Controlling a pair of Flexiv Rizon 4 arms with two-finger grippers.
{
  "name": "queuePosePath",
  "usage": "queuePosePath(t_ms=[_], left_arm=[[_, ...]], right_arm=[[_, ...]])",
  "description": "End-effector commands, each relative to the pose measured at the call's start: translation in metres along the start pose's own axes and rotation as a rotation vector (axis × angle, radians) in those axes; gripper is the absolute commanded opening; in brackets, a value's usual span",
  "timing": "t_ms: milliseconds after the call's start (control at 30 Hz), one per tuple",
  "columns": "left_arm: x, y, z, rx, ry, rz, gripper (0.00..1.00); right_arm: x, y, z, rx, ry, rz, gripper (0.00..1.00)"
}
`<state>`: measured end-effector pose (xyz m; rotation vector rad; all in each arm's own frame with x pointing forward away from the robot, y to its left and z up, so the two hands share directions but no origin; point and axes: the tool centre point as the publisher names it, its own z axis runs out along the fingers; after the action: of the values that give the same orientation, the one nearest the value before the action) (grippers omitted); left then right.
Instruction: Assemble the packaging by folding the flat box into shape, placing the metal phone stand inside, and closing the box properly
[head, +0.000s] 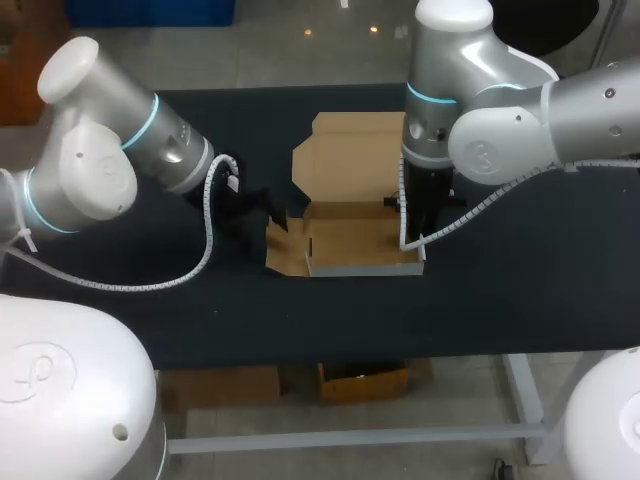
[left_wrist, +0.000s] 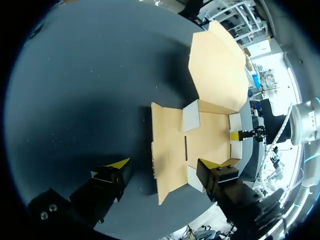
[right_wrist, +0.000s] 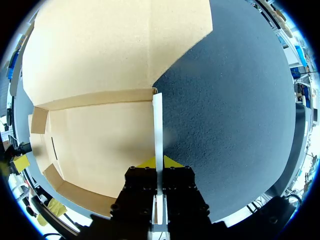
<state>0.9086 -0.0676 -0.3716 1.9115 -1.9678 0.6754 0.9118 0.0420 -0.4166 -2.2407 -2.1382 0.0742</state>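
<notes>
The half-folded brown cardboard box (head: 350, 245) (left_wrist: 210, 132) (right_wrist: 100, 135) is sitting open side up near the middle of the dark desk (head: 520, 290) (left_wrist: 90, 90) (right_wrist: 225, 100), approx. btw. our two arms. Its wide lid panel (head: 350, 155) (left_wrist: 217, 70) (right_wrist: 115, 45) is opening away from us, past the rear wall. The left flap (head: 285, 250) (left_wrist: 167, 150) is splaying outward over the desk on the box's left side.

The right side wall (right_wrist: 158, 120) is standing upright, and we're seeing it edge-on in the right wrist view. Our right end effector (head: 413, 240) (right_wrist: 159, 162) is coming straight down onto it and is clenched on that wall. One yellow-tipped finger is sitting inside the box, the other outside, w/ both pressing the thin cardboard.

Our left end effector (head: 262, 212) (left_wrist: 165, 167) is hanging low at the box's left side. It's released, w/ the fingers spread wide. In the left wrist view the left flap is lying btw. and beneath them. One finger (left_wrist: 112, 175) is hovering over bare desk, and the other (left_wrist: 220, 177) is sitting by the box's front edge. We can't tell whether either is touching the cardboard.

Our left arm (head: 110, 170) is entering from the left side, and our right arm (head: 500, 120) from the right, bending down over the box.
</notes>
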Motion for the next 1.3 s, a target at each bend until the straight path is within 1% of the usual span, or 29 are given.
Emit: queuePosePath(t_ms=[33,67,133,200,267,333,400,500,633,700,767,800,833,967,1033,1167,1200,1267,1300], left_arm=[[-0.005,-0.01,0.012,-0.037,0.021,-0.003,0.59],[-0.006,-0.01,0.014,-0.04,0.02,-0.005,0.58],[-0.006,-0.01,0.018,-0.054,0.028,-0.01,0.51],[-0.007,-0.01,0.022,-0.062,0.026,-0.013,0.51],[-0.009,-0.011,0.027,-0.081,0.035,-0.024,0.47],[-0.01,-0.012,0.031,-0.1,0.047,-0.032,0.47],[-0.009,-0.011,0.033,-0.111,0.064,-0.031,0.47],[-0.006,-0.009,0.035,-0.118,0.068,-0.033,0.45],[-0.002,-0.008,0.035,-0.116,0.066,-0.044,0.31],[0.0,-0.007,0.036,-0.106,0.046,-0.051,0.16],[0.002,-0.006,0.035,-0.102,0.042,-0.052,0.07],[0.003,-0.006,0.035,-0.094,0.029,-0.054,0.02],[0.005,-0.006,0.034,-0.091,0.02,-0.054,0.0],[0.013,-0.005,0.031,-0.079,-0.021,-0.053,0.0],[0.019,-0.005,0.029,-0.067,-0.06,-0.054,0.0],[0.03,-0.004,0.029,-0.036,-0.156,-0.063,0.0],[0.032,-0.004,0.029,-0.037,-0.168,-0.055,0.0],[0.04,-0.004,0.03,-0.021,-0.238,-0.055,0.0],[0.042,-0.004,0.031,-0.02,-0.258,-0.054,0.0]], right_arm=[[0.0,0.0,-0.001,0.002,-0.002,0.0,0.0],[0.0,0.0,-0.001,0.002,-0.002,0.0,0.0],[0.0,0.0,-0.001,0.002,-0.002,0.0,0.0],[0.0,0.0,-0.001,0.002,-0.002,0.0,0.0],[0.0,0.0,-0.001,0.002,-0.002,0.0,0.0],[0.0,0.0,-0.001,0.002,-0.002,0.0,0.0],[0.0,0.0,-0.001,0.002,-0.002,0.0,0.0],[0.0,0.0,-0.001,0.002,-0.002,0.0,0.0],[0.0,0.0,-0.001,0.002,-0.002,0.0,0.0],[0.0,0.0,-0.001,0.002,-0.002,0.0,0.0],[0.0,0.0,-0.001,0.002,-0.002,0.0,0.0],[0.0,0.0,-0.001,0.002,-0.002,0.0,0.0],[0.0,0.0,-0.001,0.002,-0.002,0.0,0.0],[0.0,0.0,-0.001,0.002,-0.002,0.0,0.0],[0.0,0.0,-0.001,0.002,-0.002,0.0,0.0],[0.0,0.0,-0.001,0.002,-0.002,0.0,0.0],[0.0,0.0,-0.001,0.002,-0.002,0.0,0.0],[0.0,0.0,-0.001,0.002,-0.002,0.0,0.0],[0.0,0.0,-0.001,0.002,-0.002,0.0,0.0]])
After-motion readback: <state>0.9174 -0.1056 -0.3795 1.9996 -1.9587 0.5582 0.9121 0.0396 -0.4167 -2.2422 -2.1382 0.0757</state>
